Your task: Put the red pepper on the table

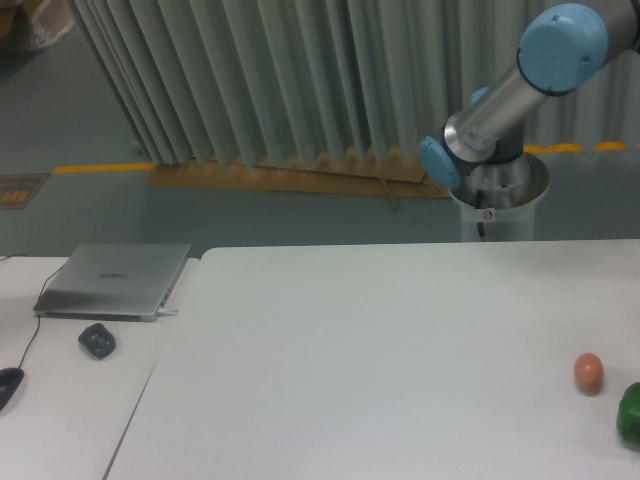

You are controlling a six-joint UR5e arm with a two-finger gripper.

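Note:
The red pepper is out of view. The white table [380,360] fills the lower part of the camera view. Only the arm's base and lower joints [500,110] show at the upper right, behind the table's far edge. The arm runs out of the frame to the right, so the gripper itself is not visible.
A small orange-brown egg-shaped object [589,372] and a dark green pepper [630,414] lie near the table's right edge. On the adjoining desk [60,400] at the left sit a silver laptop [113,281], a dark small object [97,341] and a mouse [8,384].

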